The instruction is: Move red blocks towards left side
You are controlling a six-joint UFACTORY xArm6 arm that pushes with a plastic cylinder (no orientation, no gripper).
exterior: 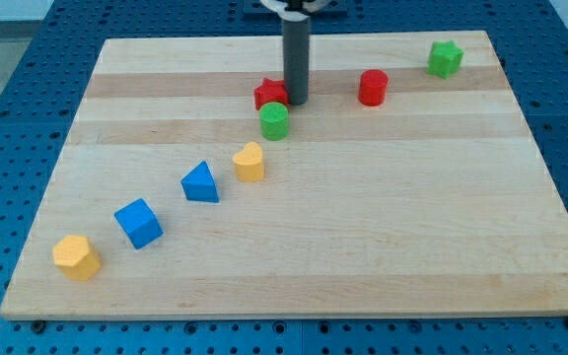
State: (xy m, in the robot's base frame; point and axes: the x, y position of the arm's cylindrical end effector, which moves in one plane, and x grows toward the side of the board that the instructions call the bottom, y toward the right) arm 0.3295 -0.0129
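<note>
Resting on the wooden tabletop [363, 227], my tip [296, 103] touches the right edge of the red star-shaped block [270, 94], just above the green cylinder block [275, 121]. The red cylinder block [373, 88] stands apart toward the view's right. No end effector jaws exist.

A laboratory test bench. A pale wooden board [294, 247] lies flat on a blue perforated table [28, 89] with a regular grid of holes (the sort used for bolting fixtures down). A dark rod [295, 59] descends from the view's top over small coloured plastic blocks [201, 184] scattered on the board.
</note>
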